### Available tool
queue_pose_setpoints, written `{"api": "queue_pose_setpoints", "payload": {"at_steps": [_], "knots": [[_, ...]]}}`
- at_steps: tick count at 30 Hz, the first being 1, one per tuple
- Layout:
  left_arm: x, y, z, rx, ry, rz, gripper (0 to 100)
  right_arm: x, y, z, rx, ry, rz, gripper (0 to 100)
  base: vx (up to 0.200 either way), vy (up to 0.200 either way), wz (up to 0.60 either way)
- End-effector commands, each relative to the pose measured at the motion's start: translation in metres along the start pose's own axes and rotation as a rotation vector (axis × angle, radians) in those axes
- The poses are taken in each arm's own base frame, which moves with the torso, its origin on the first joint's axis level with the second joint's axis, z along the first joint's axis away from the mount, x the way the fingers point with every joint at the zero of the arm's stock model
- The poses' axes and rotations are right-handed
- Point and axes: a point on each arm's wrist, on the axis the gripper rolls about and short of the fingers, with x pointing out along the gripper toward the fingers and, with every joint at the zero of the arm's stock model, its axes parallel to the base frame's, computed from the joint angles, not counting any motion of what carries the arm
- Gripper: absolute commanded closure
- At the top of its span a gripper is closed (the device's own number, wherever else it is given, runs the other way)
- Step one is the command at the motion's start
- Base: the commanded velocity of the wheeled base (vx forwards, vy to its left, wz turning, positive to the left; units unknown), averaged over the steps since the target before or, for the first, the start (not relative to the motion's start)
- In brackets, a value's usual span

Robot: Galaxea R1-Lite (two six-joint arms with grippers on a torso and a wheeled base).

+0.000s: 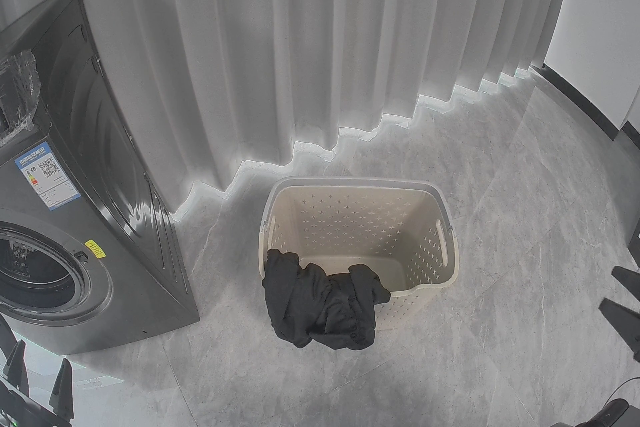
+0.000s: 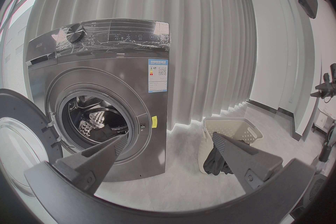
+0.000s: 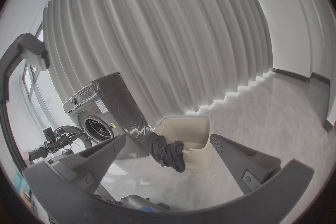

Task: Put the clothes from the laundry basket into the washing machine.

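The cream perforated laundry basket (image 1: pixel 427 215) stands on the floor in front of the curtain. A black garment (image 1: pixel 320 305) hangs over its near left rim, partly inside and partly outside. The grey washing machine (image 1: pixel 87 208) stands to the basket's left with its round door (image 2: pixel 17 137) swung open. Something dark (image 2: pixel 99 132) lies inside the drum. My left gripper (image 2: pixel 168 136) is open and holds nothing, low in front of the machine (image 2: pixel 105 70). My right gripper (image 3: pixel 167 138) is also open and bare, off to the near right of the basket (image 3: pixel 190 130) and garment (image 3: pixel 166 153).
A pleated grey curtain (image 1: pixel 300 35) runs behind the machine and basket. A white wall with a dark skirting (image 1: pixel 587 108) closes the right side. Bare grey tiled floor (image 1: pixel 520 341) lies around the basket.
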Motion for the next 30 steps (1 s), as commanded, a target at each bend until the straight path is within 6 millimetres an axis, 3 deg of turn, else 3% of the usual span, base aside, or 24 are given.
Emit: {"api": "queue_pose_setpoints", "payload": {"at_steps": [1,11,12,15,16,21,22,23,27,30], "knots": [[0.000,0.000,-0.005,-0.001,0.005,0.001,0,0.091,-0.031,-0.002,0.133,0.263,0.085,0,0.200,0.000,0.00],[0.000,0.000,-0.005,-0.001,0.005,0.001,0,0.159,-0.034,-0.034,0.160,0.432,0.168,0,0.000,0.000,0.00],[0.000,0.000,-0.005,-0.001,0.005,0.001,0,0.177,-0.035,-0.045,0.166,0.460,0.163,0,0.000,0.000,0.00],[0.000,0.000,-0.005,-0.001,0.005,0.001,0,0.198,-0.037,-0.055,0.162,0.460,0.151,0,0.000,0.000,0.00],[0.000,0.000,-0.005,-0.001,0.005,0.001,0,0.221,-0.042,-0.070,0.159,0.457,0.136,0,0.000,0.000,0.00],[0.000,0.000,-0.005,-0.001,0.005,0.001,0,0.263,-0.044,-0.101,0.168,0.406,0.111,0,0.000,0.000,0.00],[0.000,0.000,-0.005,-0.001,0.005,0.001,0,0.263,-0.044,-0.101,0.168,0.406,0.111,0,0.000,0.000,0.00],[0.000,0.000,-0.005,-0.001,0.005,0.001,0,0.278,-0.044,-0.112,0.177,0.390,0.092,0,0.000,0.000,0.00],[0.000,0.000,-0.005,-0.001,0.005,0.001,0,0.291,-0.035,-0.117,0.174,0.382,0.103,0,0.000,0.000,0.00],[0.000,0.000,-0.005,-0.003,0.005,0.001,0,0.313,-0.027,-0.122,0.178,0.352,0.093,0,0.000,0.000,0.00]]}}
